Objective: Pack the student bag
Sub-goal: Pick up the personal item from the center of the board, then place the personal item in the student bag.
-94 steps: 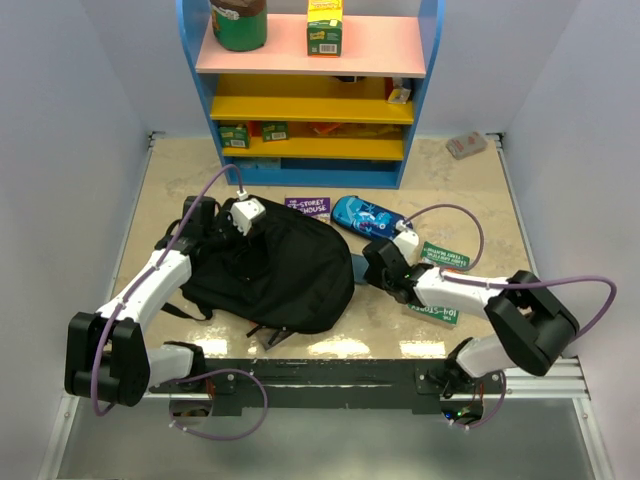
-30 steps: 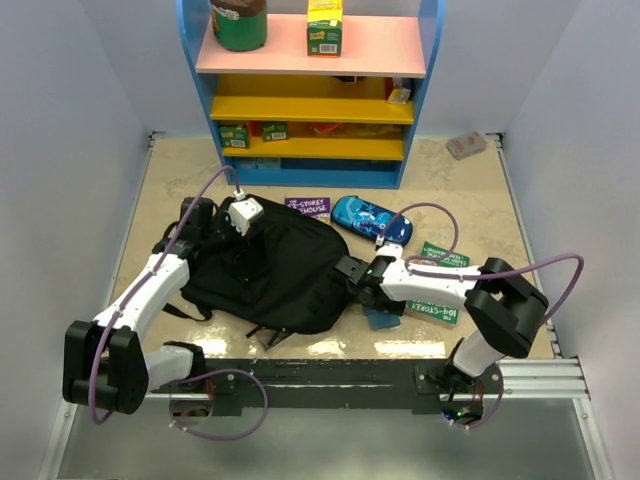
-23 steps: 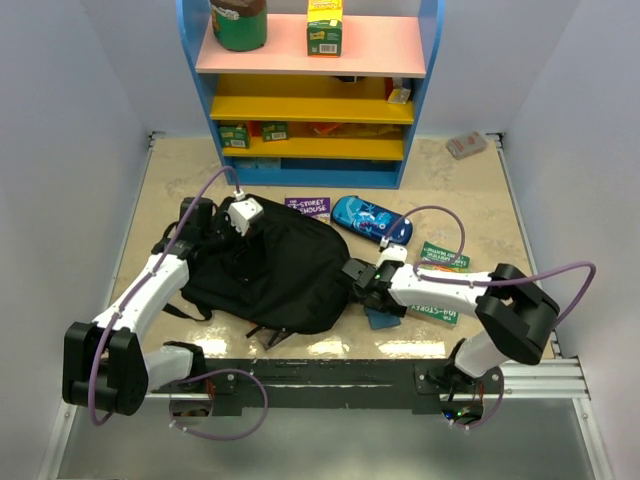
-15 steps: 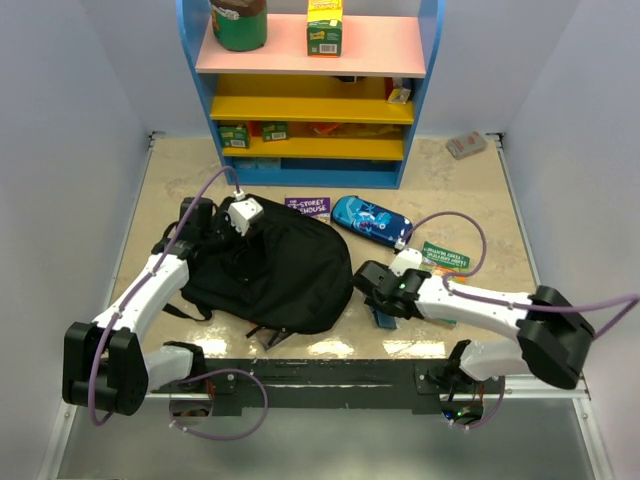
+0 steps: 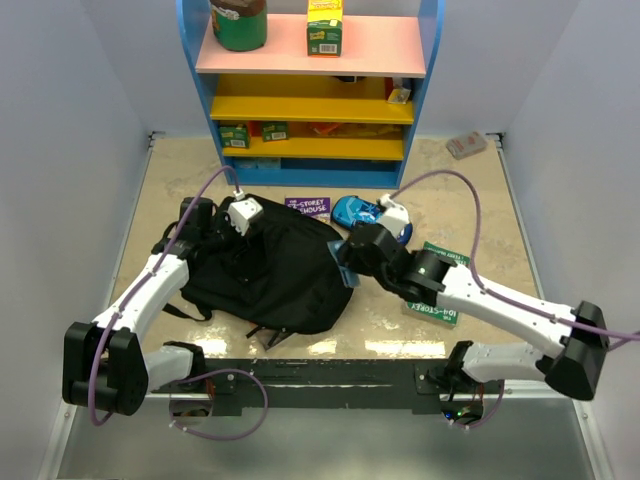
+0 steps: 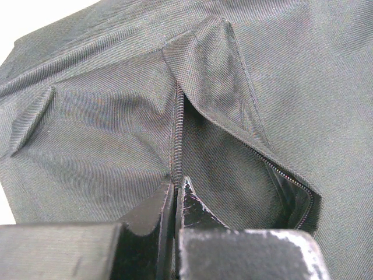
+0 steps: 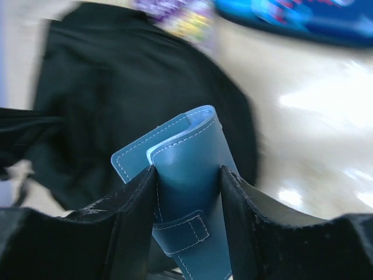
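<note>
The black student bag (image 5: pixel 265 270) lies on the table left of centre. My left gripper (image 5: pixel 222 225) is shut on the bag's fabric beside the zipper (image 6: pixel 178 125), holding the opening (image 6: pixel 291 201) apart; it also shows in the left wrist view (image 6: pixel 175 192). My right gripper (image 5: pixel 345 262) is part open around a blue leather notebook (image 7: pixel 186 169) and holds it in the air at the bag's right edge (image 7: pixel 116 105). The notebook (image 5: pixel 342 260) shows small in the top view.
A blue patterned pencil case (image 5: pixel 370 212) and a purple book (image 5: pixel 308 208) lie behind the bag. Green books (image 5: pixel 440 285) lie at the right under my right arm. A blue shelf unit (image 5: pixel 310 90) stands at the back. A small packet (image 5: pixel 466 145) lies at the far right.
My right gripper has lifted the blue notebook off the table and swung it up and left to the bag's right edge. The left arm has not moved.
</note>
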